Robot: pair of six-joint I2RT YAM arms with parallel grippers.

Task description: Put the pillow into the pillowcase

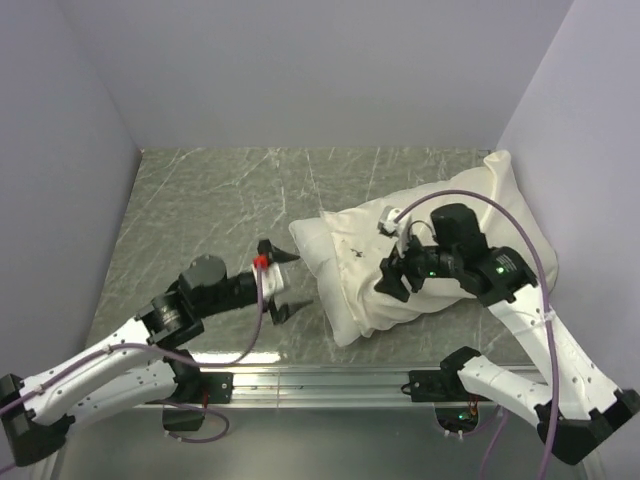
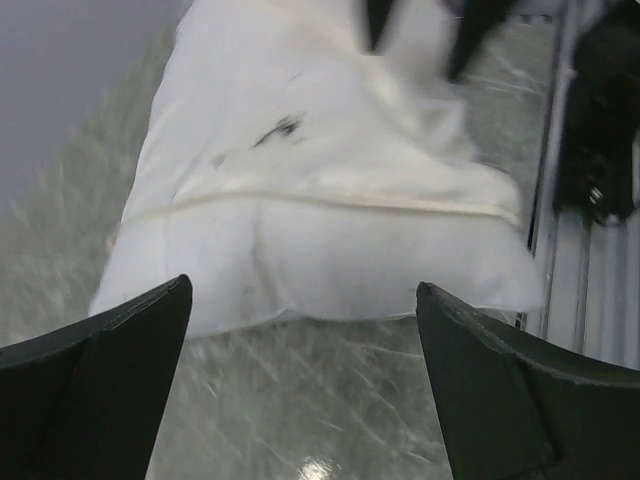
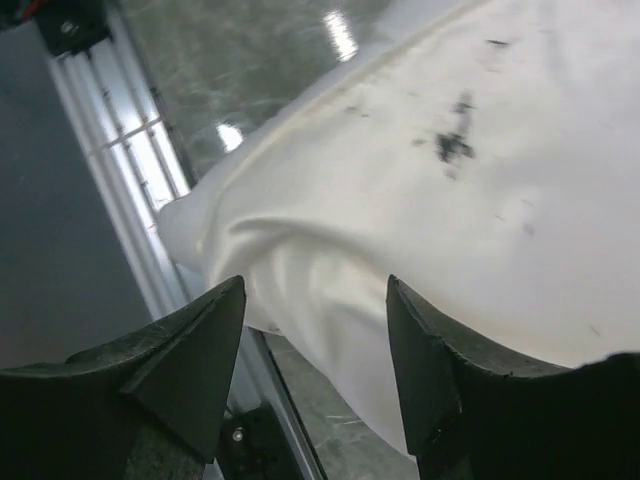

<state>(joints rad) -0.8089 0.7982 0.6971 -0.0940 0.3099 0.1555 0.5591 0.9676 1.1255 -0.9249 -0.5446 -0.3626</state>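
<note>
The cream pillowcase [image 1: 470,215] lies right of centre with the white pillow mostly inside it. One end of the pillow [image 1: 322,275] sticks out at the left. In the left wrist view the pillow end [image 2: 330,265] shows below the pillowcase [image 2: 300,100] hem. My left gripper [image 1: 293,282] is open and empty just left of that end, high over the table, as the left wrist view [image 2: 302,290] also shows. My right gripper [image 1: 392,280] is open above the bundle's near side. In the right wrist view this gripper [image 3: 316,282] has its jaws spread over the pillowcase [image 3: 500,200] fabric, holding nothing.
A metal rail [image 1: 330,380] runs along the table's near edge, close under the bundle's near corner. The right wall [image 1: 580,150] stands against the pillowcase's far corner. Grey marbled tabletop [image 1: 220,200] stretches to the left and back.
</note>
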